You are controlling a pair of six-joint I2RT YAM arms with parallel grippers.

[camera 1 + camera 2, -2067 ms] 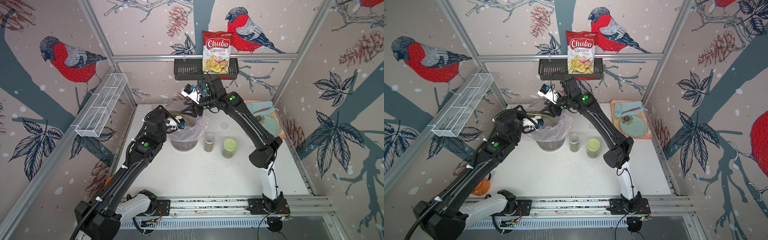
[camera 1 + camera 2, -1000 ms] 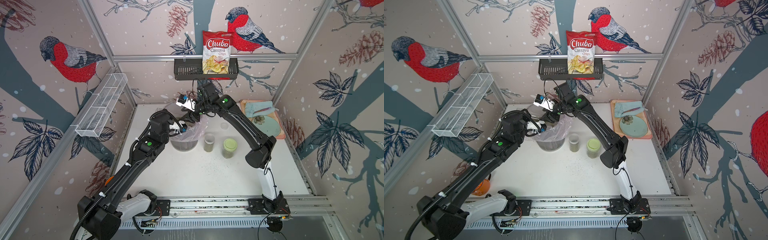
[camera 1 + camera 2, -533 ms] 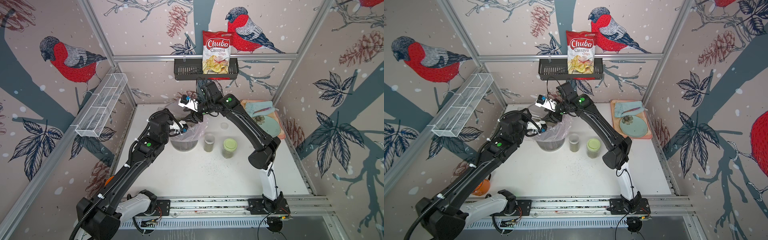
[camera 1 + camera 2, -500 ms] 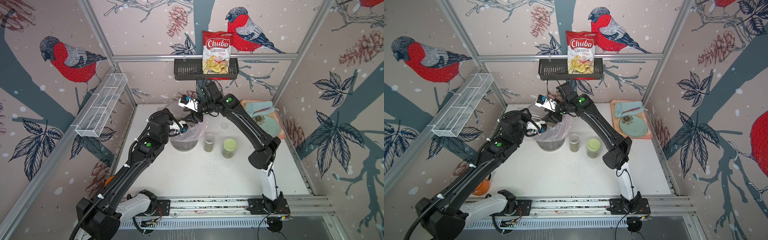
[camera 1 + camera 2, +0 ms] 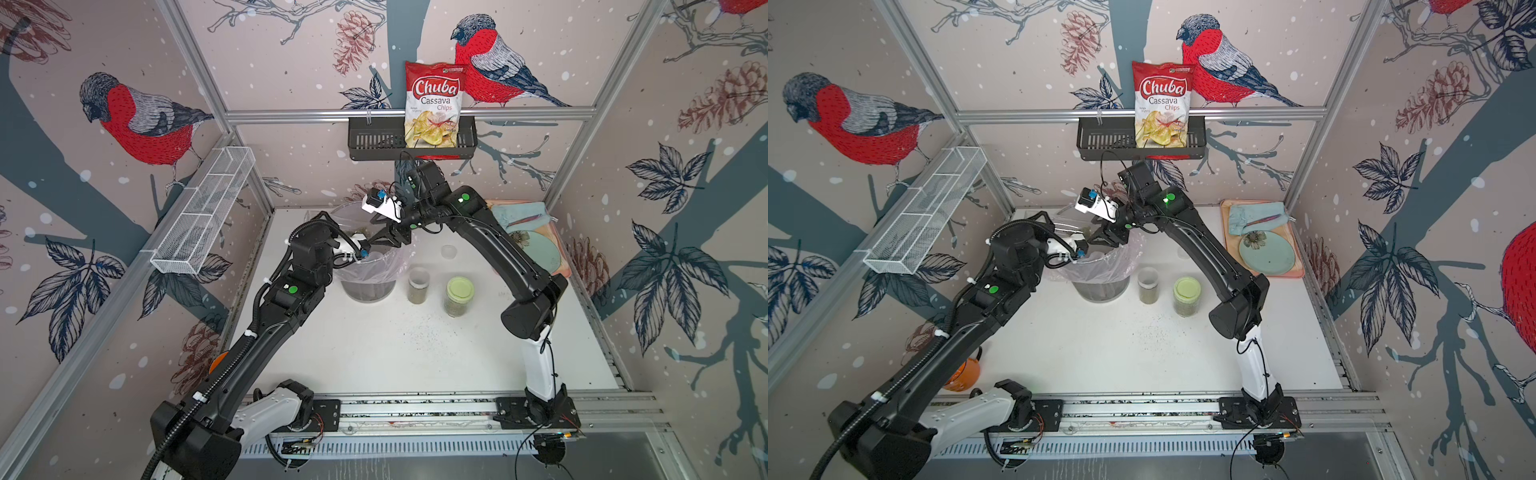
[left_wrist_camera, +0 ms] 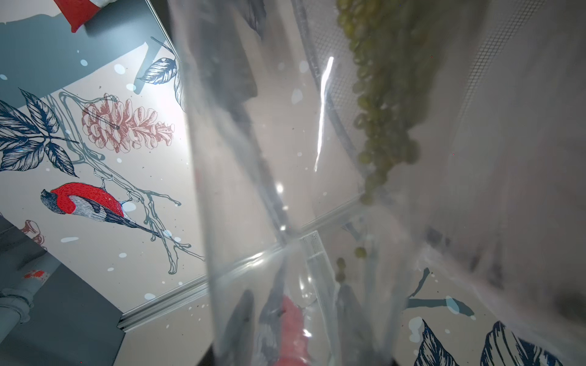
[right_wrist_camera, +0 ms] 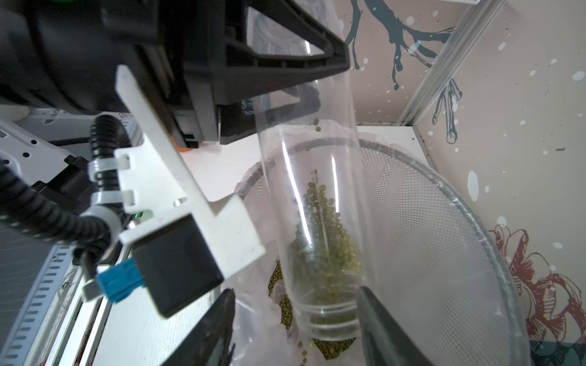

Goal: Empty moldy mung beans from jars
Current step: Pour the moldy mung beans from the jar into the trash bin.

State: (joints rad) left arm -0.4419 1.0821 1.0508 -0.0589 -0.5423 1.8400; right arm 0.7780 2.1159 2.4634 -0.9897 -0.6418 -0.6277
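A tall narrow clear jar point(image 7: 317, 196) hangs tilted over the bag-lined bin point(image 5: 368, 286), mouth down. My left gripper point(image 7: 317, 79) is shut on its closed end; its fingers show dark through the tube in the left wrist view point(image 6: 295, 317). Olive-green mung beans point(image 7: 323, 250) crowd toward the mouth, a few drop out, and more lie in the bag point(image 7: 333, 348). My right gripper point(image 7: 296, 290) stands open, its fingers either side of the mouth. Two closed jars stand on the table: a short clear one point(image 5: 417, 286) and a green-lidded one point(image 5: 458, 297).
The bin's round mesh wall shows beside the tube. A small clear lid point(image 5: 449, 251) lies behind the jars. Tray with plate and cloth point(image 5: 536, 249) sits at the back right. Black specks point(image 5: 419, 328) dot the table. A chips basket point(image 5: 411, 139) hangs above.
My right wrist has drifted slightly back to the right above the bin. The left arm holds the tilted tube almost still. Both grips look unchanged.
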